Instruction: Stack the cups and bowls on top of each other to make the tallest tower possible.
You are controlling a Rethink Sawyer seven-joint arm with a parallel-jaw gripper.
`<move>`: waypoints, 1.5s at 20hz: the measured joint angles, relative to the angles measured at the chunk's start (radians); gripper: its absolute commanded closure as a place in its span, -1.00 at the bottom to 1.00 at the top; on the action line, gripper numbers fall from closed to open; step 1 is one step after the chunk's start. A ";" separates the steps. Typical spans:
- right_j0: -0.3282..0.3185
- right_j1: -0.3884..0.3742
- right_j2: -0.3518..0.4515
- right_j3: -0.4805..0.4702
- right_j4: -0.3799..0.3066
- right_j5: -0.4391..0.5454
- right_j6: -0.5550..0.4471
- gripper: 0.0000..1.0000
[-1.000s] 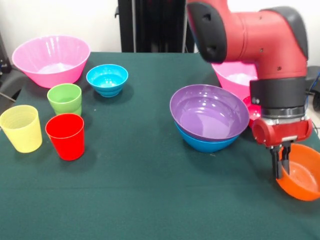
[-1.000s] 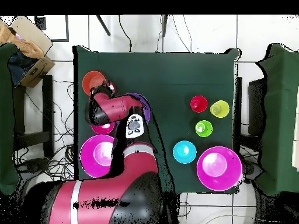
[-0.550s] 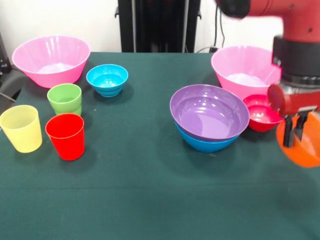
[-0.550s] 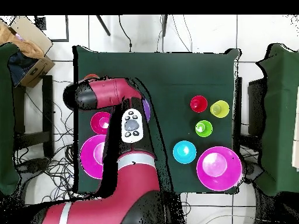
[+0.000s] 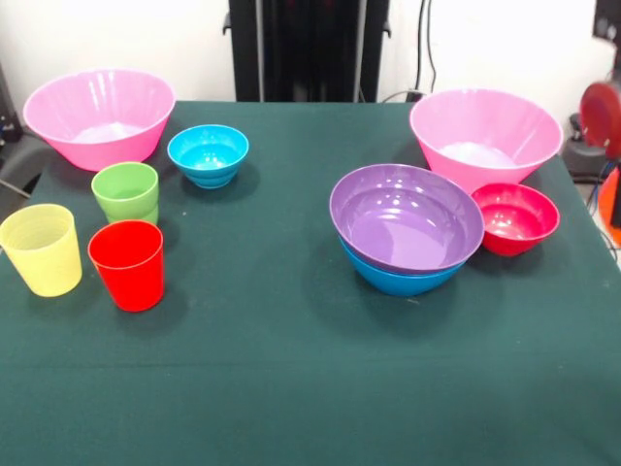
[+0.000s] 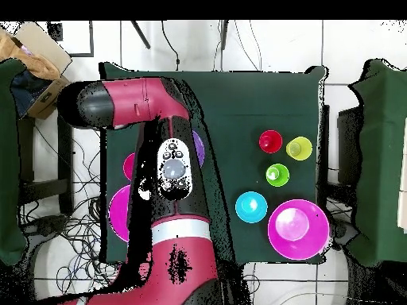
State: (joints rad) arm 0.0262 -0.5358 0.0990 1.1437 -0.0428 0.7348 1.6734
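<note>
The purple bowl [image 5: 406,216] sits nested in the blue bowl [image 5: 400,278] right of centre. Behind them stand a big pink bowl [image 5: 485,136] and the small crimson bowl [image 5: 514,217]. On the left are the other pink bowl [image 5: 99,115], the cyan bowl [image 5: 208,153], and the green cup [image 5: 126,192], yellow cup [image 5: 41,249] and red cup [image 5: 127,264]. Only a sliver of the orange bowl [image 5: 609,206] shows at the right edge, hanging off the table with my gripper [image 5: 617,210] shut on its rim. In the overhead view my arm [image 6: 143,103] hides both.
The table [image 5: 291,388] has a dark green cloth. Overhead, my arm covers much of the table's left part, leaving a strip of the purple bowl [image 6: 196,147] showing. A cardboard box [image 6: 36,63] lies off the table at the upper left.
The arm has lifted the orange bowl off the cloth, almost out of the front view. The pink and crimson bowls behind now show fully.
</note>
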 measured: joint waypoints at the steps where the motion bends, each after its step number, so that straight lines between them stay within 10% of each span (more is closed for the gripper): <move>1: -0.002 -0.008 0.003 -0.003 0.004 0.012 0.000 1.00; 12: -0.085 -0.130 0.066 0.076 0.010 0.078 -0.002 1.00; 21: -0.367 -0.287 0.224 0.341 -0.017 0.078 -0.120 1.00; 30: -0.503 -0.296 0.323 0.427 -0.100 0.078 -0.216 1.00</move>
State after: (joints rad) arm -0.4772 -0.8314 0.4223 1.5703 -0.1426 0.8131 1.4572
